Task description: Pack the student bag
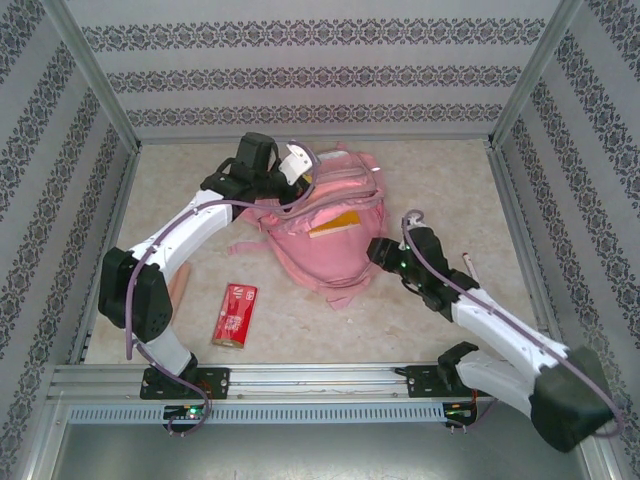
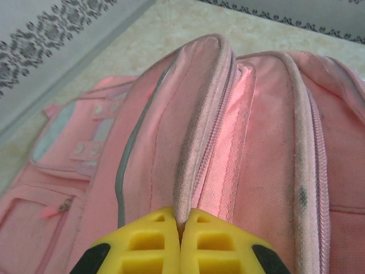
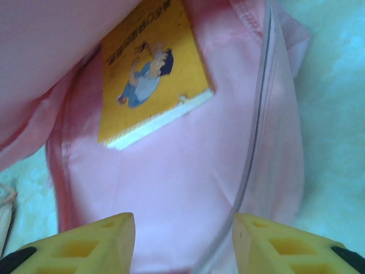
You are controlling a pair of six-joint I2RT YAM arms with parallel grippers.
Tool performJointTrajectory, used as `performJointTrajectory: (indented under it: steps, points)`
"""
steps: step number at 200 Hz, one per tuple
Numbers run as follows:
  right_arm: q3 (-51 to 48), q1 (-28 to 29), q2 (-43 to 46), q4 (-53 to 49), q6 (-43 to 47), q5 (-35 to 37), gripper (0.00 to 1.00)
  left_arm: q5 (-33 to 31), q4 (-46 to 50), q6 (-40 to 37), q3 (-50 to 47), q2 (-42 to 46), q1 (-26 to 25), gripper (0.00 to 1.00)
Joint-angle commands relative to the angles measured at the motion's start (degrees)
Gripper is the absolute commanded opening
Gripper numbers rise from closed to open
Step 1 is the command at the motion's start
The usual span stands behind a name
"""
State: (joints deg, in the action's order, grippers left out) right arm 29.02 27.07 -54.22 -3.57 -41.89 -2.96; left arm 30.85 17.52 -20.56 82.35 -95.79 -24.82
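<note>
The left gripper (image 2: 181, 229) is pinched shut on a raised zipper fold of the pink student bag (image 1: 330, 262), which lies mid-way across the table (image 1: 400, 325). The right gripper (image 3: 182, 224) hangs with jaws apart, empty, over the bag's open compartment holding a yellow book (image 3: 151, 74).

The top camera looks steeply down from high on the near side of the bag (image 1: 335, 250), seeing it whole. The left wrist camera sits very close to the bag's top ridge, looking along its zips. The right wrist camera looks from close by into the bag's opening, at the yellow book (image 3: 145, 74). All 3 views share the bag.
</note>
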Motion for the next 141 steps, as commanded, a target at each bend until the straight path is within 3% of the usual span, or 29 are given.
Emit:
performJointTrajectory:
  steps: [1, 15, 44, 53, 70, 75, 82, 122, 141]
  points:
    - [-0.5, -1.6, 6.3, -10.0, 3.5, -4.4, 0.49, 1.9, -2.8, -0.3, 0.2, -1.6, -1.8, 0.24]
    - [0.5, -2.7, 8.8, -14.9, 4.5, -6.7, 0.49, 1.0, -1.4, 5.5, 0.3, -2.5, -1.8, 0.46]
    - [6.1, -2.1, 7.7, -23.7, 10.6, -15.4, 0.48, -10.2, 3.7, 20.9, -1.1, -1.1, 0.0, 0.62]
    - [8.0, -0.4, 6.0, -25.8, 12.4, -16.4, 0.48, -14.2, 6.8, 27.0, -1.2, -0.6, 1.4, 0.70]
    - [11.7, 5.5, 2.6, -28.0, 15.3, -13.7, 0.50, -15.0, 14.0, 36.3, -0.8, -0.4, 5.6, 0.74]
    - [12.6, 7.4, 1.4, -28.1, 16.0, -12.3, 0.50, -14.8, 15.7, 38.4, -1.1, -0.5, 7.0, 0.87]
    - [13.9, 9.5, -0.4, -28.0, 16.8, -10.9, 0.50, -15.0, 17.6, 41.5, -1.8, -0.6, 8.8, 0.94]
    - [19.6, 19.1, -13.2, -20.6, 17.3, -8.4, 0.51, -9.5, 20.1, 50.8, -4.0, -5.9, 16.1, 0.91]
    - [21.7, 21.6, -19.5, -17.2, 15.5, -9.2, 0.51, -13.6, 19.9, 51.1, -2.8, -8.8, 16.2, 0.89]
